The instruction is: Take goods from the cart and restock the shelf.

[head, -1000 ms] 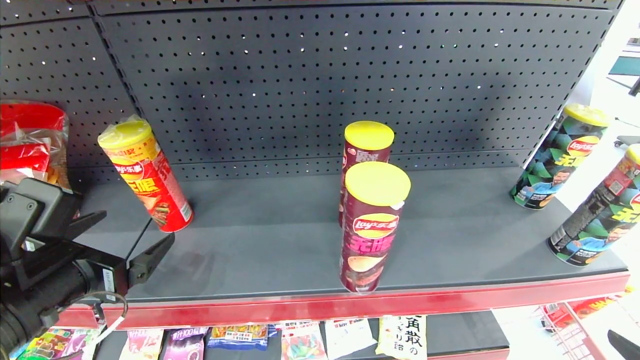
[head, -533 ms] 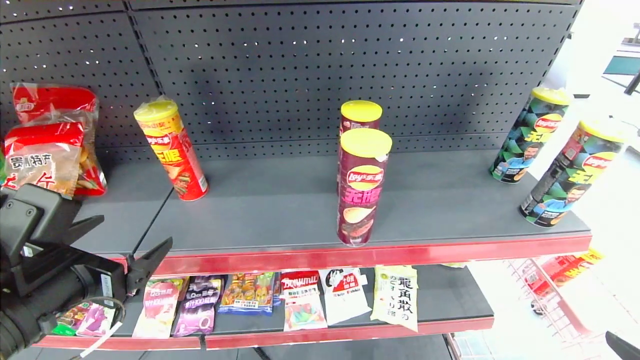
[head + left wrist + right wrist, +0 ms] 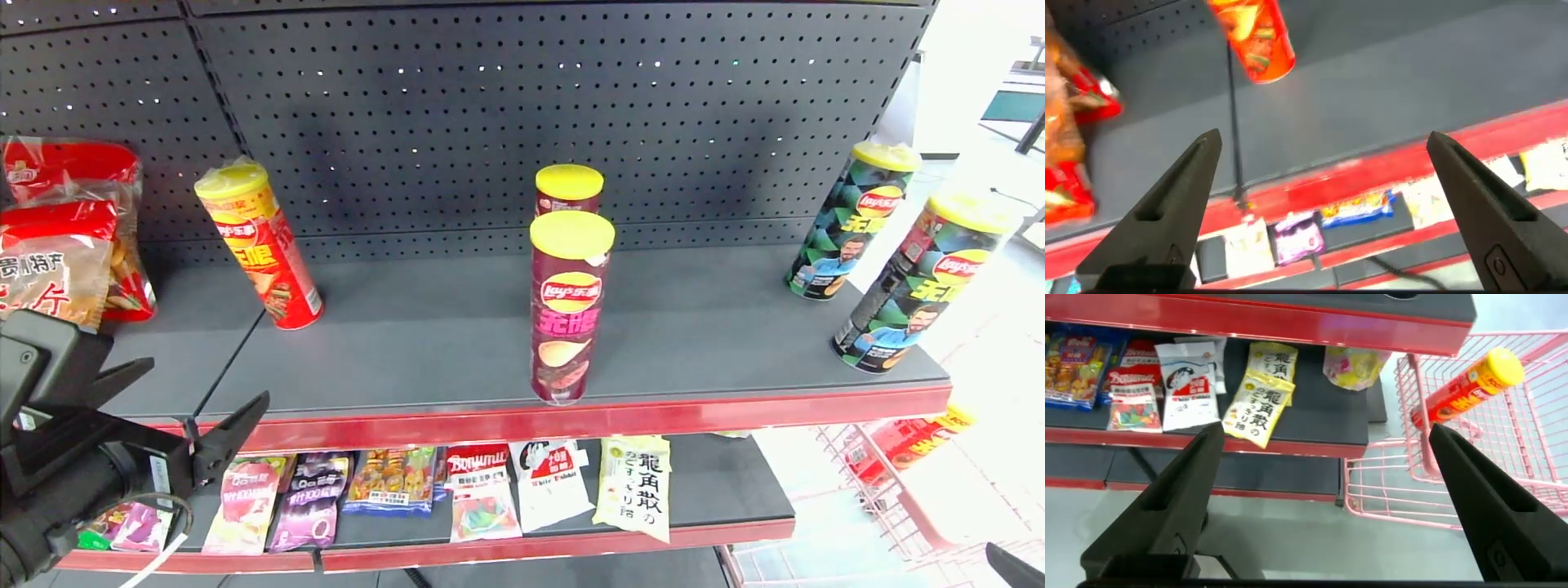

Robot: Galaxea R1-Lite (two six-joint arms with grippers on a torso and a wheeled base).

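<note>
The dark grey shelf [image 3: 457, 343] with a red front edge holds a red chip can [image 3: 257, 245], two maroon cans [image 3: 567, 306] one behind the other, and two green-black cans [image 3: 922, 282] at its right end. My left gripper [image 3: 192, 400] hangs open and empty in front of the shelf's left part, below the red can [image 3: 1253, 37]. A pink wire cart [image 3: 1535, 482] stands on the floor to the right of the shelf, with a red can [image 3: 1470, 384] lying in it. My right gripper [image 3: 1324, 433] is open and empty, in front of the cart.
Red snack bags [image 3: 57, 237] stand at the shelf's far left. The lower shelf [image 3: 718, 482] carries a row of small snack packets [image 3: 482, 490]. A perforated dark panel [image 3: 522, 106] backs the shelf. Bare shelf lies between the red and maroon cans.
The head camera has pulled back and tilted down, so the lower shelf and the cart's corner have come into sight. The cans stand as before, and the left gripper stays open.
</note>
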